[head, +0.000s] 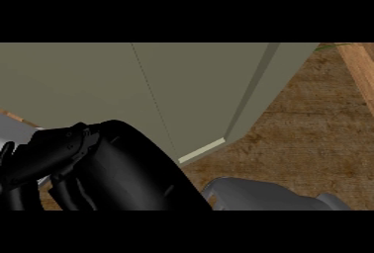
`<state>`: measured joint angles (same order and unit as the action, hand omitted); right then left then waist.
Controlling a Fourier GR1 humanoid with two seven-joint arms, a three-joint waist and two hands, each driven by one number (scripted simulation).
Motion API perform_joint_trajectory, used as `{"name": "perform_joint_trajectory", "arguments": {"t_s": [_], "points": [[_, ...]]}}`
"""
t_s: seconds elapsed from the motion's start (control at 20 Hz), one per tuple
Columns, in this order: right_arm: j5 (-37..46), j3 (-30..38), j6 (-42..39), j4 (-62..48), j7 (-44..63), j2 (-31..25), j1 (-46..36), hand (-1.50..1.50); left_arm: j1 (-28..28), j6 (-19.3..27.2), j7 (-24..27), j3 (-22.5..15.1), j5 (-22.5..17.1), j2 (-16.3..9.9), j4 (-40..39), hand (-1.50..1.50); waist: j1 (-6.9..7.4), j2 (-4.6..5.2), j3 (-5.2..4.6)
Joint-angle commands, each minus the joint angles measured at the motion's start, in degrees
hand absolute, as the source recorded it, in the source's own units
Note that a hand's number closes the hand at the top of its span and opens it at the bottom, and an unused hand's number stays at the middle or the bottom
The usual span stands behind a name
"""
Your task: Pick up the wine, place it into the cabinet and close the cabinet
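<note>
You've got one black hand [110,168] filling the lower left of the frame, very close to the view. The grey forearm [270,195] at the bottom right seems to run into it, so I'd call it your right hand reaching across, though that's a judgement. Its fingers are a dark tangle at the left edge, and you can't tell whether they're spread, pressed together or wrapped round anything. Your left hand shows only in part, at the far left edge.

The wine isn't visible anywhere. If it's being carried, it's hidden behind that black hand, and nothing on the bare brown table [314,128] at the right looks like a bottle.

The cabinet [197,89] takes up the whole upper left and middle as a big olive-grey box. A thin seam runs down its face and a pale strip sits at its lower corner. From this angle you can't say whether a door stands open.

Expect the wine to behave like glass: stiff, smooth, slippery, fairly heavy for its width, and breakable if it knocks the cabinet's edge. Take it round the body, low enough that it won't swing, not by the thin neck. Keep it upright going in.
</note>
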<state>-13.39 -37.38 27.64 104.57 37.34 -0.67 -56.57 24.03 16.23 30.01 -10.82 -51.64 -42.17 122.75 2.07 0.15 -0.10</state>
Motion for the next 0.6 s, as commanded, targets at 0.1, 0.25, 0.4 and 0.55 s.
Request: {"name": "perform_joint_trajectory", "arguments": {"t_s": [0.1,0.25,0.4,0.55], "points": [[2.3,5.3,-4.7,-17.3,-6.3,0.7,-10.5,1.5,-0.4,0.9,-0.4,-1.5,2.4,2.2,0.0,-1.5,-0.35,0.03,0.02],[2.3,8.1,-4.9,-23.3,-10.6,0.7,-11.1,1.5,-1.0,-3.7,-0.1,1.4,0.7,2.4,-4.9,-1.5,-0.55,0.04,0.01],[-0.3,14.2,-10.7,-29.7,-12.1,0.7,-13.7,1.5,-4.4,0.6,-0.5,-2.6,5.0,5.3,-4.6,-1.5,-1.13,0.19,0.05],[-0.3,13.5,-10.2,-32.6,-16.3,0.7,-12.0,1.5,-5.8,-0.4,-3.2,1.9,2.9,4.4,-5.8,-1.5,-1.26,0.07,0.07]]}}
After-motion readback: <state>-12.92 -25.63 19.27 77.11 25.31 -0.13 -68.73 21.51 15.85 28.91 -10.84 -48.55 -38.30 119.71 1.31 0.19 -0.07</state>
